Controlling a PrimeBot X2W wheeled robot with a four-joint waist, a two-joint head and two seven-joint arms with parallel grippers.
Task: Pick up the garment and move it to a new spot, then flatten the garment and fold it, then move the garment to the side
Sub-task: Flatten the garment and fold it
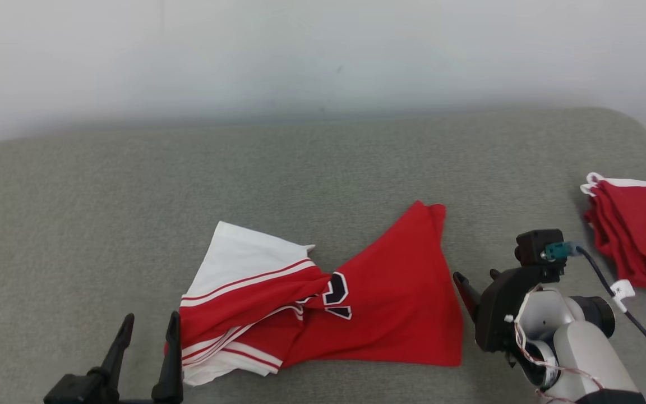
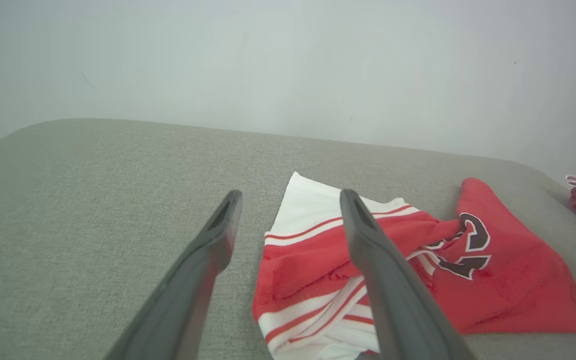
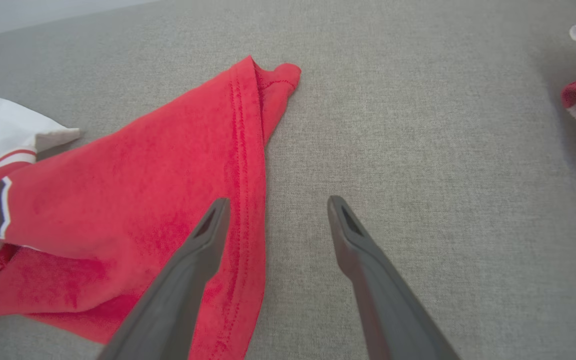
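Left pincer [image 1: 151, 317] at lower left of head view, fingers apart, nothing between them, tips pointing up beside the striped left edge of the garment [image 1: 390, 292]. Its inner finger is just beside the fabric, contact unclear. Right pincer [image 1: 475, 276] at lower right, fingers apart too, empty, just off the garment's right edge. In right wrist view one finger [image 3: 193, 260] overlaps the stitched red hem and the other is over bare surface [image 1: 300, 168]; cannot tell if it touches the cloth.

Garment is a red jersey with a white panel and red stripes on its left part, and a dark white-outlined number near the middle. It lies crumpled and twisted on the grey fabric surface, near the front, between the two pincers. Left half is bunched, with a white corner pointing toward the back. Right half is flatter, tapering to a red point toward the back. Not flat, not folded.

Second red garment pile [image 1: 637, 235] with white trim sits at the far right edge, well apart from the jersey. Black cable [image 1: 645, 336] with a white tag runs off the right wrist. Pale wall [image 1: 300, 56] behind.
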